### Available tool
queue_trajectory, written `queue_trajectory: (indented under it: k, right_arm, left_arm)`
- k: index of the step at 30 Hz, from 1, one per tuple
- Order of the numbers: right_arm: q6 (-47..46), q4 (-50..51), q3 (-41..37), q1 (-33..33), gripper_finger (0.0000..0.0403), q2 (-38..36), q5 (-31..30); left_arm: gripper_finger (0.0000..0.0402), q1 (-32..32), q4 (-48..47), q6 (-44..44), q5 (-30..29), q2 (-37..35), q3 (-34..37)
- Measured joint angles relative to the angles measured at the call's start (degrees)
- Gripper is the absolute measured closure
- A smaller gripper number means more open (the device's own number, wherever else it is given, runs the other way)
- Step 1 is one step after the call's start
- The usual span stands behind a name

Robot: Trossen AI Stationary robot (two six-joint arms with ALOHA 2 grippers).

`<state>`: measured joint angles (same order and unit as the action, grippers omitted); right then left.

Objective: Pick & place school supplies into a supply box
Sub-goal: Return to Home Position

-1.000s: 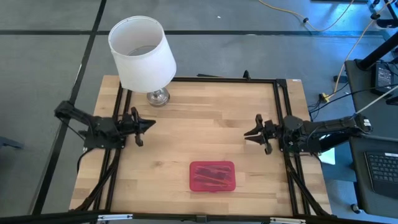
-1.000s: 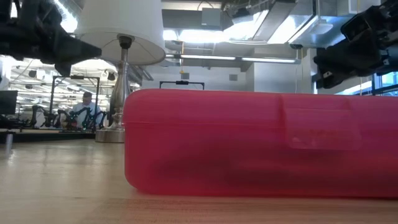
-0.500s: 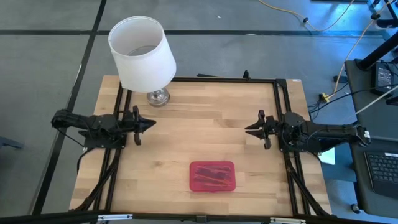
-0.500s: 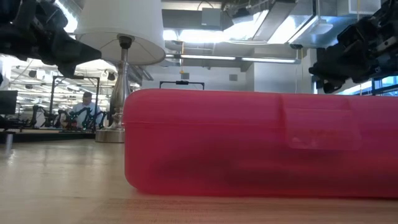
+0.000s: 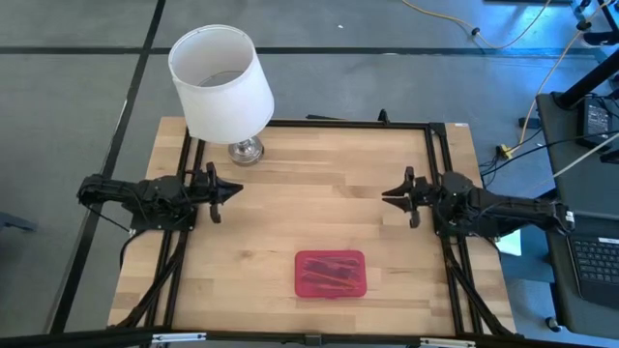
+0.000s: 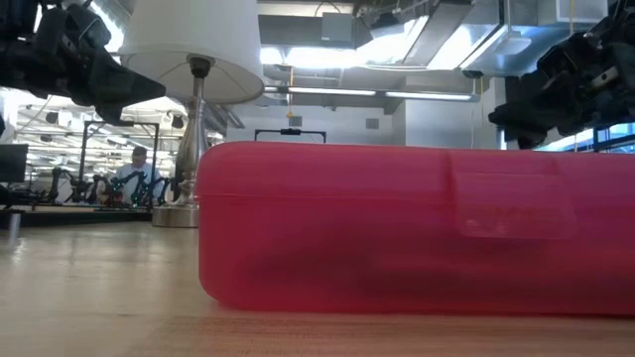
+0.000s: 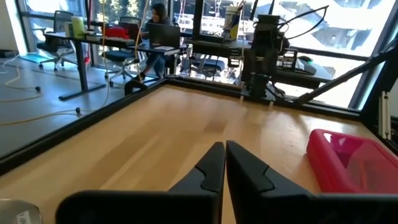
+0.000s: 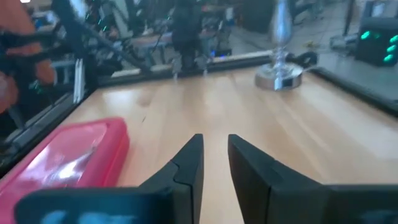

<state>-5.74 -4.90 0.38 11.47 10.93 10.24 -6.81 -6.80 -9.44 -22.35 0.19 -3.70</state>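
The supply box [image 5: 330, 274], flat and red-pink with rounded corners, lies with its lid up on the wooden surface [image 5: 319, 184], near the edge closest to the low camera and about midway between the two arms' sides; thin dark shapes of the school supplies [image 5: 327, 280] show through the translucent lid, too faint to tell one from another; in the low view the box fills the foreground and rests flat on the wood, and nothing touches it. The left end effector [image 5: 235, 191] hangs over the left side of the surface, well apart from the box and pointing inward toward the middle; its wrist view shows the two dark fingers [image 7: 208, 171] drawn together with only a hairline between them, holding nothing. The right end effector [image 5: 387, 196] hangs over the right side, likewise well apart from the box and pointing inward, so the two face each other across the bare wood; its fingers [image 8: 189, 165] stand slightly apart with a narrow gap and nothing in it. A white-shaded lamp [image 5: 221, 82] stands upright at the far left corner, its metal base on the wood beyond the left end effector; farther off in the room, a person [image 6: 134, 167] sits at a desk.
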Motion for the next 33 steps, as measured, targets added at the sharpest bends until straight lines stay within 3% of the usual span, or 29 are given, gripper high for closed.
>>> queue_trajectory:
  k: [11, 33]
  right_arm:
    - [-1.69, 2.1, 0.0, 5.45, 0.0324, -10.92, -0.2]
    - [-1.5, 0.74, 0.02, 6.05, 0.0325, -10.7, -0.1]
  left_arm:
    - [0.0392, -0.02, 0.12, 0.15, -0.04, 0.0, 0.0]
    - [0.0391, -0.02, 0.12, 0.15, -0.08, 0.0, 0.0]
